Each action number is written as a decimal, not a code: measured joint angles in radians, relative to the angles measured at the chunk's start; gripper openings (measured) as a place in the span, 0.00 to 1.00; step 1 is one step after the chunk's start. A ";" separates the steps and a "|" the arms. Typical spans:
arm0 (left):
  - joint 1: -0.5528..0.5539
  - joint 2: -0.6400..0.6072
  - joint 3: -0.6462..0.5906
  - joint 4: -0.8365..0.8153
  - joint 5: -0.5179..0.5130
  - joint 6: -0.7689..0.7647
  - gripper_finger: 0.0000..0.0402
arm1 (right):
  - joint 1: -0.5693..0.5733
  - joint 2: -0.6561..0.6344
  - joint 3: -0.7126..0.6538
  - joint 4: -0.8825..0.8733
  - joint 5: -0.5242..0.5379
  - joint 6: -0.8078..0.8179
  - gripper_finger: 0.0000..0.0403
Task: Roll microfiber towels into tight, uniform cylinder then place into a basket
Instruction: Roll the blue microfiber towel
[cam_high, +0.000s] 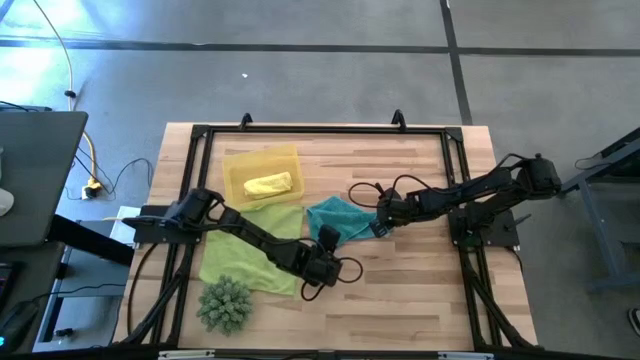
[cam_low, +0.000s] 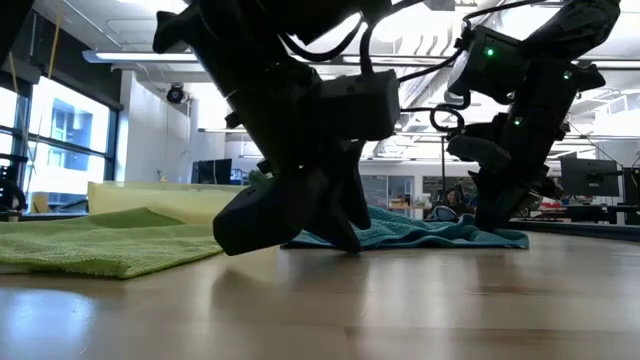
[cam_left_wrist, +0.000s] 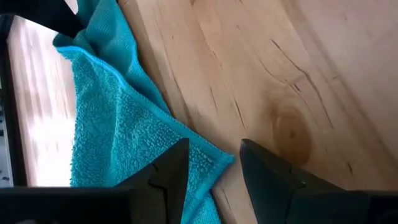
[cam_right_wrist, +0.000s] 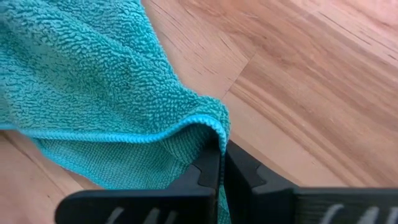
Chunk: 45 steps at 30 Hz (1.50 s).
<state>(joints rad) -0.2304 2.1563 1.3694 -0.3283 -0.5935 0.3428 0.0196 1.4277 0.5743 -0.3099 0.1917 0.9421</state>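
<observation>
High view: teal towel (cam_high: 338, 217) lay mid-table, beside basket (cam_high: 236, 165). R gripper (cam_high: 381, 222) pinched its edge, jaws closed. L gripper (cam_left_wrist: 211, 163) sat at near corner, jaws apart, holding nothing.

Three towels lay there: one yellow towel (cam_high: 267, 185), one green towel (cam_high: 243, 252), one teal towel (cam_high: 338, 217); one basket (cam_high: 236, 166); one spiky plant ball (cam_high: 224, 304); two arms.

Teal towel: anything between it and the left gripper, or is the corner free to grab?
Nothing visible blocks it. The left gripper sits open at the teal towel's near corner, with only bare table around it. The right gripper is shut on the towel's opposite edge, away from the left gripper.
</observation>
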 joint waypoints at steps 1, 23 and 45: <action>0.001 0.001 0.000 0.000 -0.003 0.000 0.34 | 0.000 0.000 0.000 0.001 0.001 0.000 0.00; 0.005 0.003 -0.004 -0.041 0.023 -0.052 0.01 | 0.000 0.000 0.000 0.009 0.009 0.000 0.00; 0.060 -0.397 -0.006 -0.153 0.299 -0.261 0.00 | 0.144 0.000 0.183 -0.186 0.425 -0.757 0.00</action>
<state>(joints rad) -0.1702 1.7591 1.3632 -0.4810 -0.2943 0.0817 0.1639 1.4277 0.7569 -0.4955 0.6169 0.1846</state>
